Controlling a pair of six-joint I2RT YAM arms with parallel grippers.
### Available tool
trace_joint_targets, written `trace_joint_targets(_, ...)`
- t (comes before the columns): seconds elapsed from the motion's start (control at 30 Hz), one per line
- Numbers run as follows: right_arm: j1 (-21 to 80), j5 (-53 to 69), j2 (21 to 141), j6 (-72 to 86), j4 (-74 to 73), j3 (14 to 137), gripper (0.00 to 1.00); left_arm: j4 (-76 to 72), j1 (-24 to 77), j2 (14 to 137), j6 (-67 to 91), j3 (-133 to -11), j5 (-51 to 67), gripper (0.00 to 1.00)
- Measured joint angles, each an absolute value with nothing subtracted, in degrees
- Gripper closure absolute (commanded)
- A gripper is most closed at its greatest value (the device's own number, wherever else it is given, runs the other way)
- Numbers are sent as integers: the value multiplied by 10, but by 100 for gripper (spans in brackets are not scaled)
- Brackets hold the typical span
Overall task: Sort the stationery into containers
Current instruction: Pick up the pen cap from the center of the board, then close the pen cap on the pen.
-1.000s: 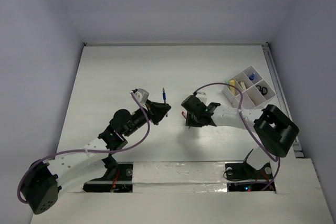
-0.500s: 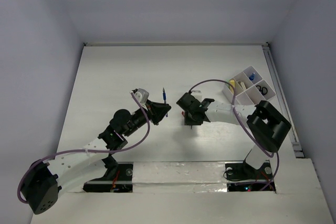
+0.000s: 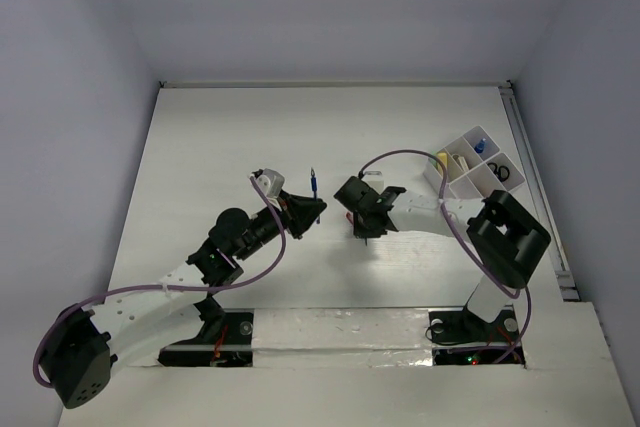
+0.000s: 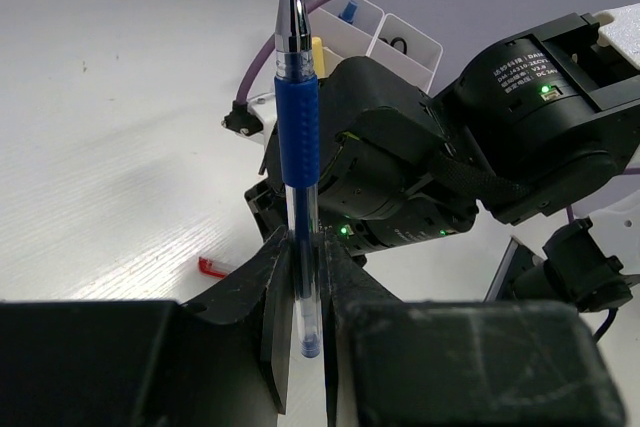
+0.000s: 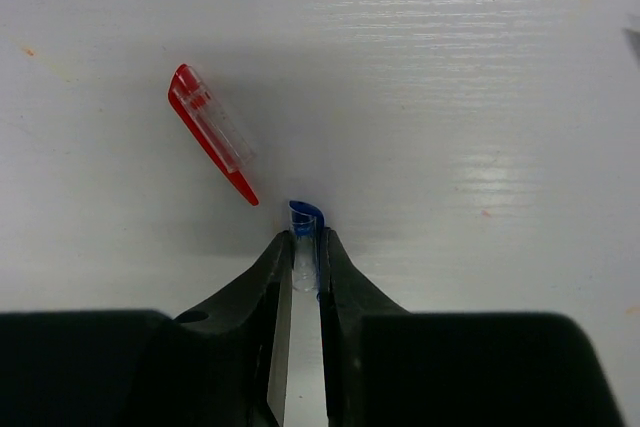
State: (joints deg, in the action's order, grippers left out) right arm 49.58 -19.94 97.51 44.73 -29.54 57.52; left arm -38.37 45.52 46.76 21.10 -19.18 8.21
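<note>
A blue-and-clear pen (image 4: 298, 127) stands tip up between the fingers of my left gripper (image 4: 303, 237), which is shut on its lower barrel. From above, the pen (image 3: 313, 183) sticks out past the left gripper (image 3: 311, 209) at the table's middle. My right gripper (image 5: 303, 242) points down at the table, shut on a small blue-and-clear pen cap (image 5: 305, 215). Just left of it lies a red pen cap (image 5: 210, 130), apart from the fingers; the left wrist view shows this red cap (image 4: 212, 267) too. The white organiser tray (image 3: 470, 180) sits at the far right.
The tray's compartments hold black scissors (image 3: 501, 173), a pale yellow marker (image 3: 443, 159) and a blue item (image 3: 479, 146). My right arm's black wrist (image 4: 400, 177) hangs close in front of the left gripper. A purple cable (image 3: 400, 159) loops above the right arm.
The right gripper has shifted slightly left and its jaws have closed onto the blue cap. The left arm and its pen have not moved.
</note>
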Motion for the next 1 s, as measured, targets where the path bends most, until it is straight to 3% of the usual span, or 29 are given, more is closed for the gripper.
trace_joint_targets(0.23, 500, -233, 942, 440, -297, 552, 100, -392, 455, 469, 214, -191, 91, 100)
trace_joint_targets(0.4, 505, -248, 794, 405, -282, 525, 100, -406, 455, 490, 216, -191, 99, 100)
trace_joint_targets(0.57, 512, -251, 679, 358, -136, 528, 100, -408, 455, 505, 216, -191, 101, 100)
trace_joint_targets(0.8, 514, -237, 702, 304, 118, 524, 100, -413, 455, 517, 216, -191, 101, 100)
trace_joint_targets(1.0, 514, -208, 745, 282, 239, 524, 100, -415, 455, 533, 216, -191, 104, 100)
